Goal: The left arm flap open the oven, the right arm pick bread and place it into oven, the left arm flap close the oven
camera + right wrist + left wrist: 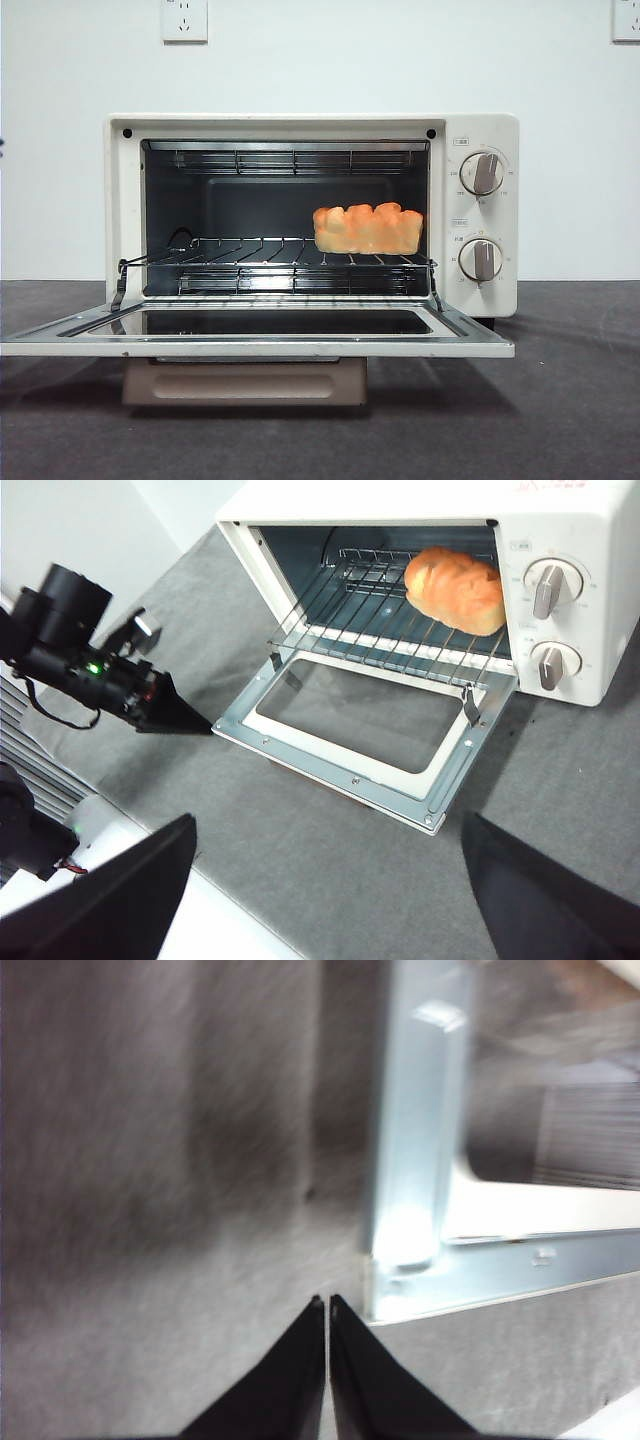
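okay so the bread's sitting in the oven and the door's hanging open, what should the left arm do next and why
Probably slide the left gripper, jaws shut, under the corner of the open door and lift it. The bread already rests on the wire rack inside the oven, and the right gripper is pulled back, open and empty.

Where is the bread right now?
The bread sits inside the oven on the wire rack, at the end nearest the two knobs. The door hangs open below it.
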